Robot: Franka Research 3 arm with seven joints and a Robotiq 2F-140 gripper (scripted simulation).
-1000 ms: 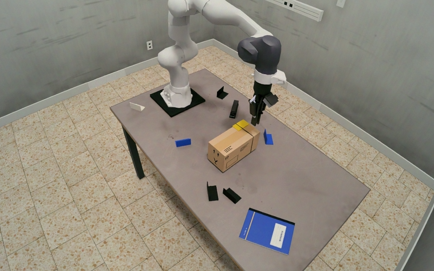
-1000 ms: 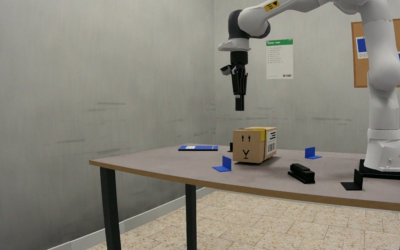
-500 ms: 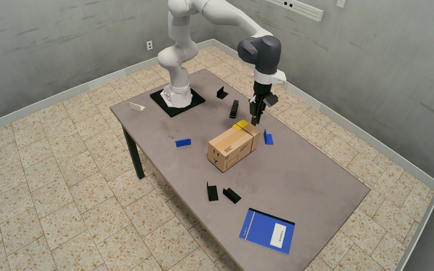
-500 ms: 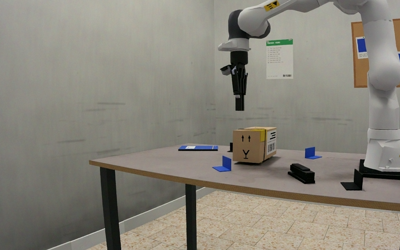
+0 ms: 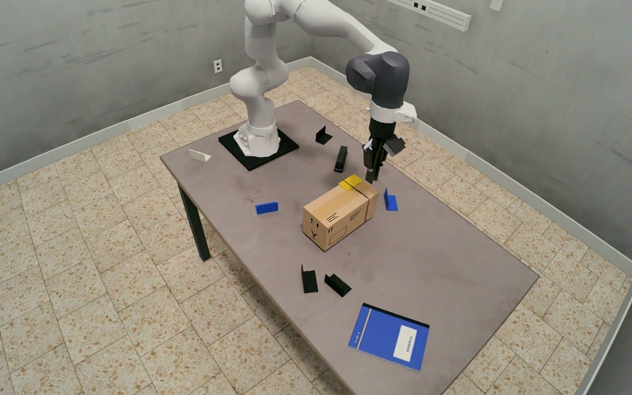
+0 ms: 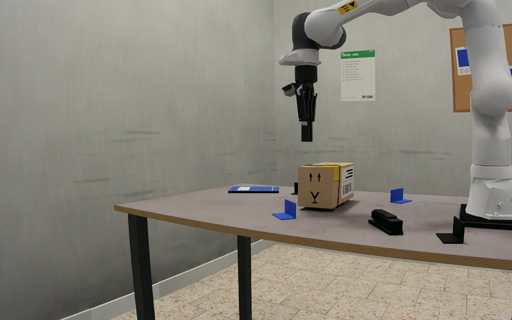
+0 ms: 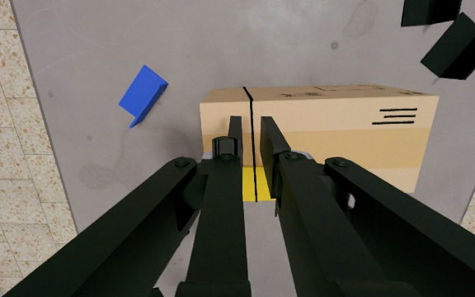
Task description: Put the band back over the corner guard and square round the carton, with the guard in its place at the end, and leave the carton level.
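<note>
A brown carton (image 5: 340, 213) lies flat near the middle of the table. A yellow corner guard (image 5: 351, 181) sits on its top far edge, and it also shows in the wrist view (image 7: 256, 187). A thin black band (image 7: 251, 124) runs round the carton near that end and crosses the guard; it looks straight in the wrist view. My gripper (image 5: 371, 175) hangs well above the guard end of the carton (image 6: 325, 185), pointing down. Its fingers are almost together with nothing between them.
Two blue angle pieces (image 5: 266, 207) (image 5: 390, 201) lie beside the carton. Black angle pieces (image 5: 309, 280) (image 5: 337, 285) (image 5: 323, 135) and a black block (image 5: 340, 158) are scattered about. A blue notebook (image 5: 389, 336) lies at the near end, and a white wedge (image 5: 199, 155) by the robot base.
</note>
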